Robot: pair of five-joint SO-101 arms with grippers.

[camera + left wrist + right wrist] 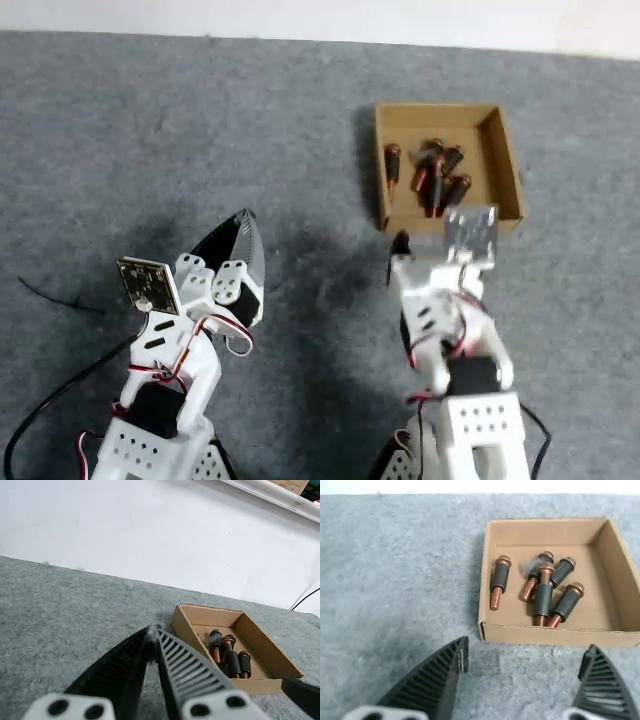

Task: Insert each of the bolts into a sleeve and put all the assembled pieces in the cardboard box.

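The cardboard box (pixel 381 170) stands at the back right of the grey mat. Several copper bolts in black sleeves (pixel 432 175) lie inside it, one apart by the box's left wall and the others in a loose pile. In the right wrist view the same pieces (pixel 540 587) lie in the box (pixel 545 634). My right gripper (pixel 527 655) is open with nothing between its fingers, just short of the box's near wall (pixel 437 246). My left gripper (pixel 152 630) is shut on nothing, over bare mat left of the box (pixel 245 216). The left wrist view shows the box (pixel 186 620) ahead.
A thin black cable (pixel 55 297) lies on the mat at the far left. A white wall (pixel 300 18) borders the mat's far edge. Grey mat (pixel 200 130) stretches open to the left of the box.
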